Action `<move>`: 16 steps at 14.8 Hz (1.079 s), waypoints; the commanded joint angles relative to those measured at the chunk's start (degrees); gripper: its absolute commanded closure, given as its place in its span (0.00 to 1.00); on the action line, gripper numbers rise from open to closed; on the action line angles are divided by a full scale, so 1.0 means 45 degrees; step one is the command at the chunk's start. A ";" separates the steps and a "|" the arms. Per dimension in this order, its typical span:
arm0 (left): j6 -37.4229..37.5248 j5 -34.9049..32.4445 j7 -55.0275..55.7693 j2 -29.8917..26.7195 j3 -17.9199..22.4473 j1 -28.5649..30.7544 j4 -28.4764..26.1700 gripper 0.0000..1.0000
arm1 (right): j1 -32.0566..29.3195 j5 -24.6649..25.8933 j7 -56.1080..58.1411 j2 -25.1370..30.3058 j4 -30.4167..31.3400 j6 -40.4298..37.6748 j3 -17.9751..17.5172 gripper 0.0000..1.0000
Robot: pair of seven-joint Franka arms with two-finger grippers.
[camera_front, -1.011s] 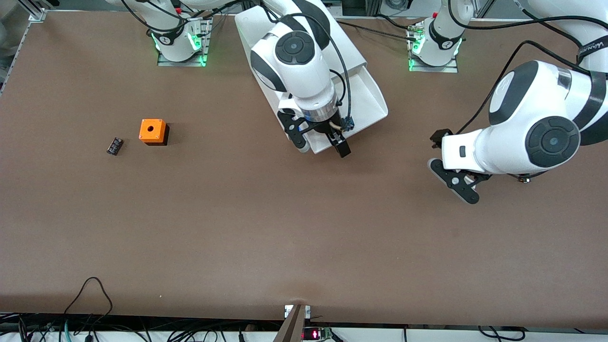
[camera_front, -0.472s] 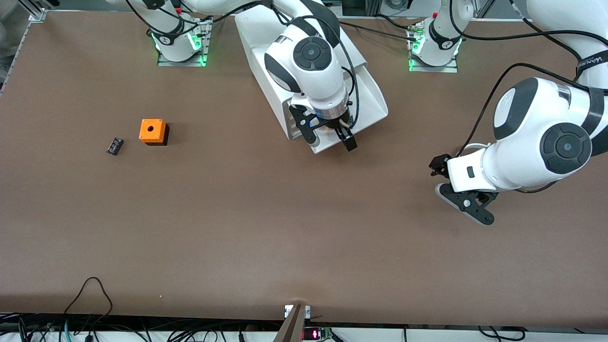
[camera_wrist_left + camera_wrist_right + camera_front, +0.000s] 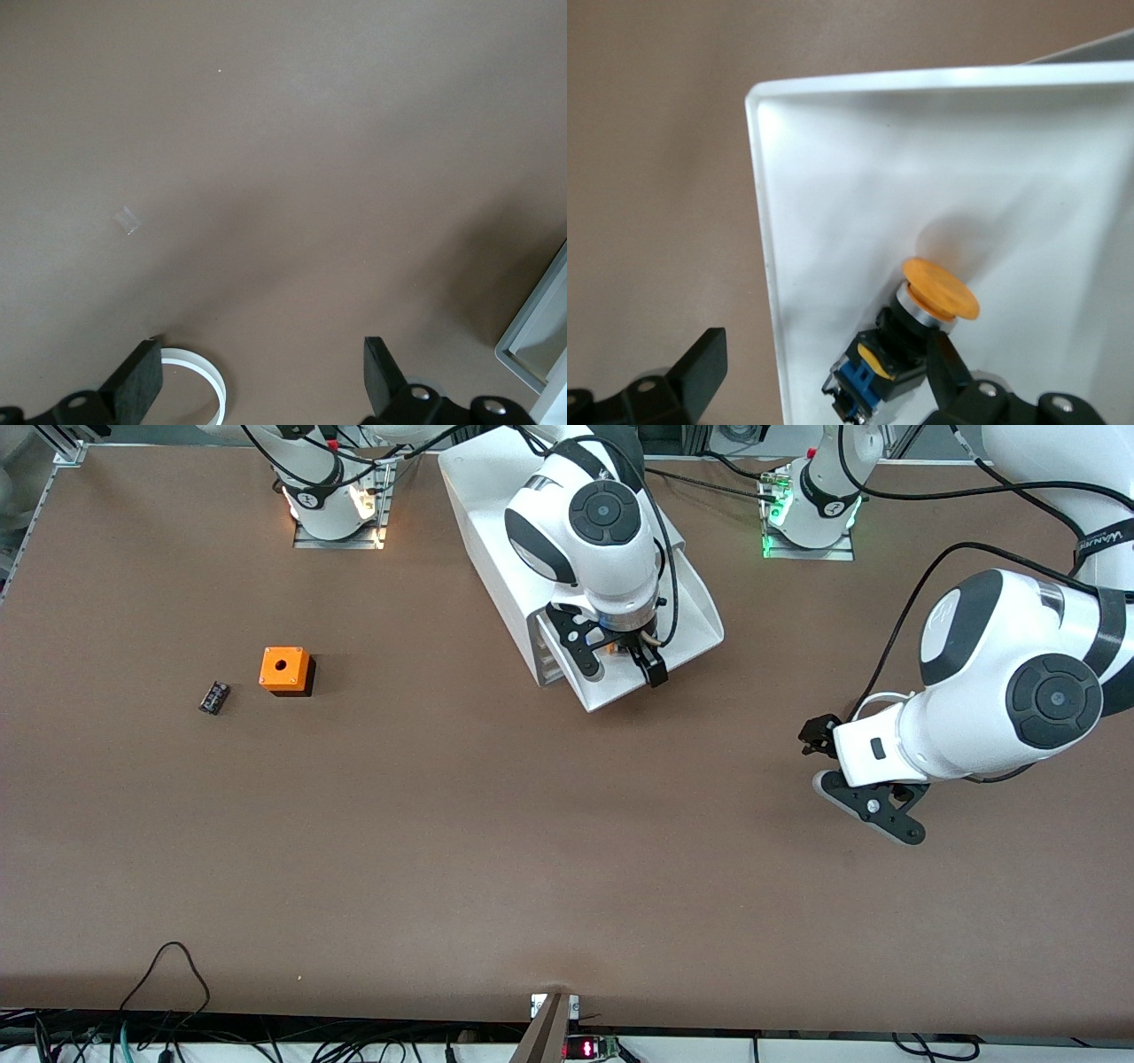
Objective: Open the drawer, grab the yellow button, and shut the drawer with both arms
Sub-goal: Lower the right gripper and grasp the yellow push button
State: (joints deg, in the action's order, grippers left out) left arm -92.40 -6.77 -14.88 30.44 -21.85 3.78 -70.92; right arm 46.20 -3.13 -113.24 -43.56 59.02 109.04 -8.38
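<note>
White drawer [image 3: 660, 651] already stands pulled out, and the right gripper [image 3: 620, 666] has just moved in over it, fingers spread and empty above the button [image 3: 926, 305] lying inside, while the left gripper [image 3: 873, 806] waits open over bare table [image 3: 443, 850], so grasping seems next.

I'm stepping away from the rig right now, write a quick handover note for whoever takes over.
Right gripper: open, over the pulled-out drawer, straddling the button without gripping it.
Left gripper: open, holds nothing, waiting above bare table toward the left arm's end.
Button: lies on its side inside the drawer, near its front corner.
Done: drawer opened.
Left: grasp button, lift it out, close the drawer.
</note>
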 commanded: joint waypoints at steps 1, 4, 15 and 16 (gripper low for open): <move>0.0066 -0.0312 0.0181 0.0131 -0.0067 -0.0060 0.0290 0.00 | 0.0104 -0.0164 -0.0325 -0.0066 -0.0225 -0.0285 0.0006 0.00; 0.0066 -0.0312 0.0181 0.0131 -0.0067 -0.0060 0.0290 0.00 | 0.0123 -0.0164 -0.0713 -0.0046 -0.0303 -0.0324 -0.0013 0.00; 0.0066 -0.0312 0.0181 0.0131 -0.0067 -0.0060 0.0271 0.00 | 0.0416 -0.0087 -0.1360 -0.0046 -0.0284 -0.0676 -0.0482 0.01; 0.0066 -0.0312 0.0181 0.0131 -0.0067 -0.0060 0.0271 0.00 | 0.0416 -0.0067 -0.1321 -0.0046 -0.0284 -0.0676 -0.0462 0.05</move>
State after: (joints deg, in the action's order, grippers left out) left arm -92.40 -6.77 -14.82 30.44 -21.85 3.77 -70.92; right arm 47.85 -3.14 -118.44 -43.57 58.92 107.34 -10.43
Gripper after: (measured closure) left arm 0.000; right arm 0.013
